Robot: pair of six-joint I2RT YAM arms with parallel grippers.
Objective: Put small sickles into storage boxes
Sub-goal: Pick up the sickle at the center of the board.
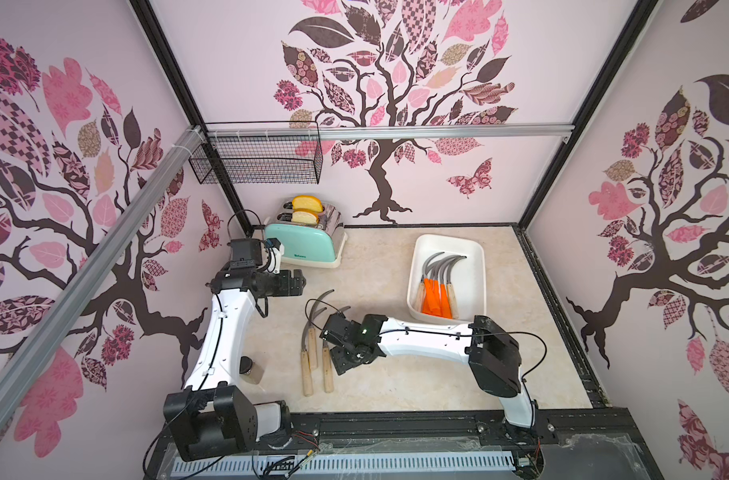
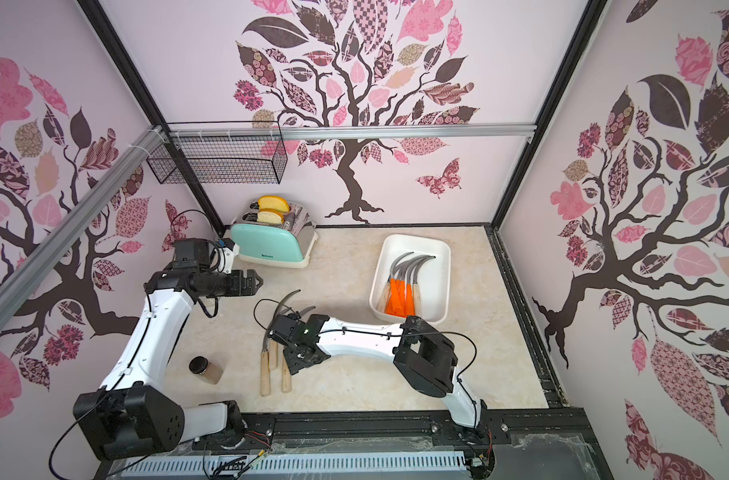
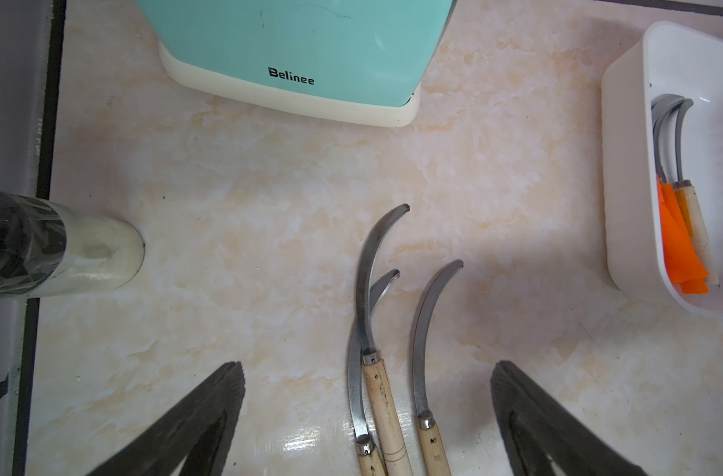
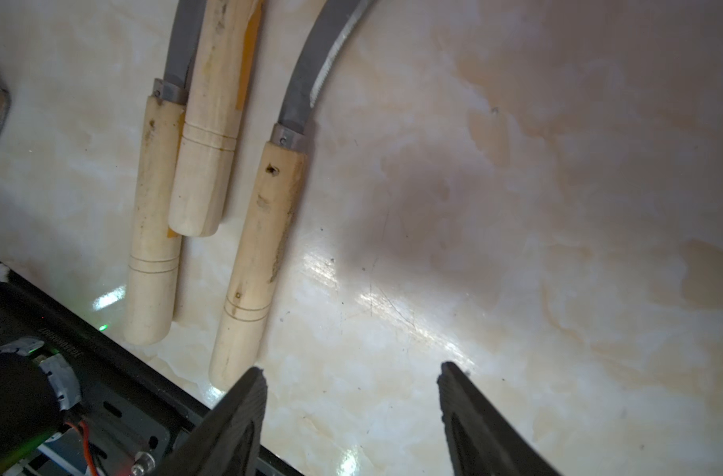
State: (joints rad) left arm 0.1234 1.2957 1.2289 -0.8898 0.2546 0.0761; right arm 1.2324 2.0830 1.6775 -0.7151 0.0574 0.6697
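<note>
Since the right claw (image 4: 351, 371) hung with its jaws apart and nothing between them, one fingertip (image 4: 250, 385) just beside the butt of the nearest sickle (image 4: 261, 230), a squeeze from there would probably have caught air or knocked that handle askew. The overlapping pair (image 4: 203, 165) beside it posed a second risk: one handle lay on the other, so a careless lift could drag both.

All three lay on the desk (image 1: 396, 374) near the left part of its front edge. The left claw (image 3: 368, 364), jaws wide apart and empty, hung over the left side.

The white tray (image 1: 448, 239), toward the right edge, held the stored sickles (image 1: 437, 286), with orange handles bunched between pale wooden ones. The wire basket (image 1: 263, 158) looked bare, and the toaster (image 1: 304, 245) in the back left corner held two bread slices.
</note>
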